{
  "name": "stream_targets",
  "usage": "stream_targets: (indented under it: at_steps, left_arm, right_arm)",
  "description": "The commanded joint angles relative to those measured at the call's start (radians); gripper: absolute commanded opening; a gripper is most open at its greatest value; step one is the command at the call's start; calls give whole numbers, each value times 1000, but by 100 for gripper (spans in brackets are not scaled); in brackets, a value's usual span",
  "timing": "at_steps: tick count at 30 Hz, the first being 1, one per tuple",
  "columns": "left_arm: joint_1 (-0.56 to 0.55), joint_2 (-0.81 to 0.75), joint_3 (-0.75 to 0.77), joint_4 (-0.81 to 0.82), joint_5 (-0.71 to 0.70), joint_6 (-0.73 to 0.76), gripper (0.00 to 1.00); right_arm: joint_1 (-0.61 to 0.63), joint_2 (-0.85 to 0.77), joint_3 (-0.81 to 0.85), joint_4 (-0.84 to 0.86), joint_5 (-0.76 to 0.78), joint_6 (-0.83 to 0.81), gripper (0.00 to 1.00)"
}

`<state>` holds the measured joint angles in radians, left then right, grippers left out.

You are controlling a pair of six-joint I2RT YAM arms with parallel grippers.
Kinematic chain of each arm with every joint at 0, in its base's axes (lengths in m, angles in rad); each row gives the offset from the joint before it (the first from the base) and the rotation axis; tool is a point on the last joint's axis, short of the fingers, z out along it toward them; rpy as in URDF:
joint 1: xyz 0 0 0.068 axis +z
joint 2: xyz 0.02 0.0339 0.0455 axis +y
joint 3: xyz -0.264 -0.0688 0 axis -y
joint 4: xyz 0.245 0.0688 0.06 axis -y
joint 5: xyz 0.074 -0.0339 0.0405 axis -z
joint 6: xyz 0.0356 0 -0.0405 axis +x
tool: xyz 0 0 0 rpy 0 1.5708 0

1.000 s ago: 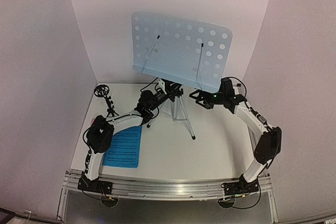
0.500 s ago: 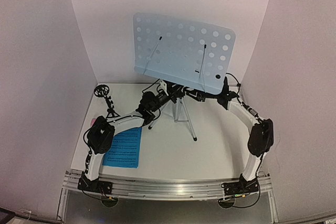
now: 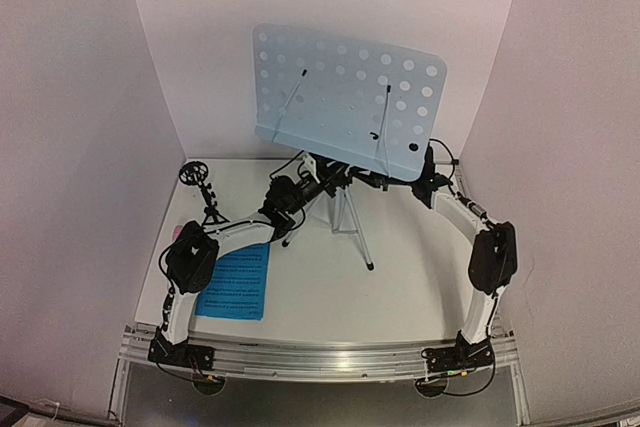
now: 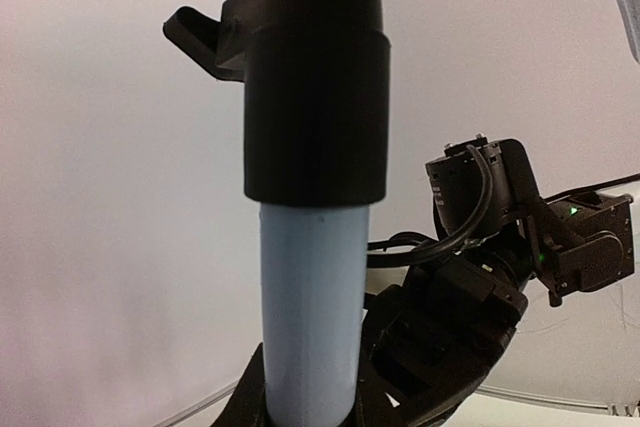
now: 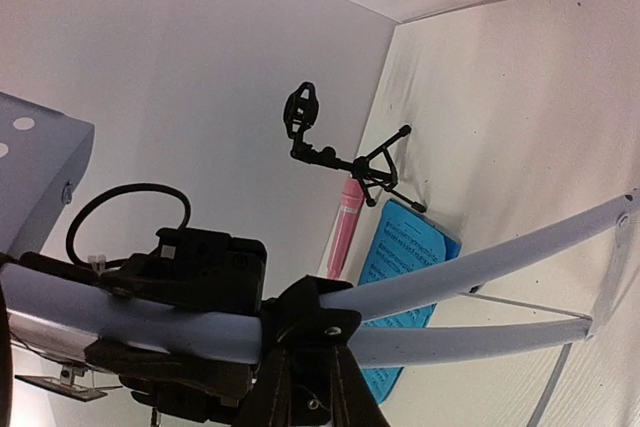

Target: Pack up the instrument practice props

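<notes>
Right gripper [image 5: 305,377] closing in on the stand [image 3: 345,97].
I'm pinching its hub [image 5: 312,325], narrowed from wide; left gripper [image 4: 310,402] still clamping the pole [image 4: 310,287].

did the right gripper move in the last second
Yes. The right gripper moved left, in under the pale-blue desk toward the silver tripod, judged against the small mic stand.

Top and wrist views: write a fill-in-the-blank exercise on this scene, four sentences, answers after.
The microphone is ___ in colour.
The desk is dotted with round ___.
The sheet lies by the ___ arm.
The left gripper is shut on the stand, whose pole is pale ___.
Missing words: pink; holes; left; blue.
</notes>
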<state>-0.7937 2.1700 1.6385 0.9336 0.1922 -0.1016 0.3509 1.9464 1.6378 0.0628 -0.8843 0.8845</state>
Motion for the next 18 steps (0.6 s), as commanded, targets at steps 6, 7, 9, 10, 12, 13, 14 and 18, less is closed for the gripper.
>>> stream_targets:
  at_steps: [6, 7, 9, 10, 12, 13, 14, 18]
  left_arm:
    - [-18, -76, -10, -7, 4, -164, 0]
    - [-18, -77, -11, -10, 8, -165, 0]
    - [-17, -79, -15, -9, 16, -164, 0]
    - [-16, -80, -17, -10, 18, -164, 0]
    - [-16, -82, -16, -15, 16, -164, 0]
    - [-16, -82, -16, -19, 15, -163, 0]
    - [-15, -83, -16, -19, 15, -161, 0]
    - [-12, -81, -12, -25, 21, -163, 0]
  right_arm:
    - [17, 74, 68, 23, -196, -39, 21]
    - [17, 76, 69, 24, -205, -43, 23]
    - [17, 76, 64, 23, -217, -50, 24]
    - [17, 74, 63, 23, -225, -52, 23]
    - [16, 64, 51, 24, -241, -56, 22]
    - [16, 55, 41, 25, -246, -62, 21]
    - [17, 46, 28, 24, -250, -70, 20]
    - [17, 38, 8, 25, -259, -78, 12]
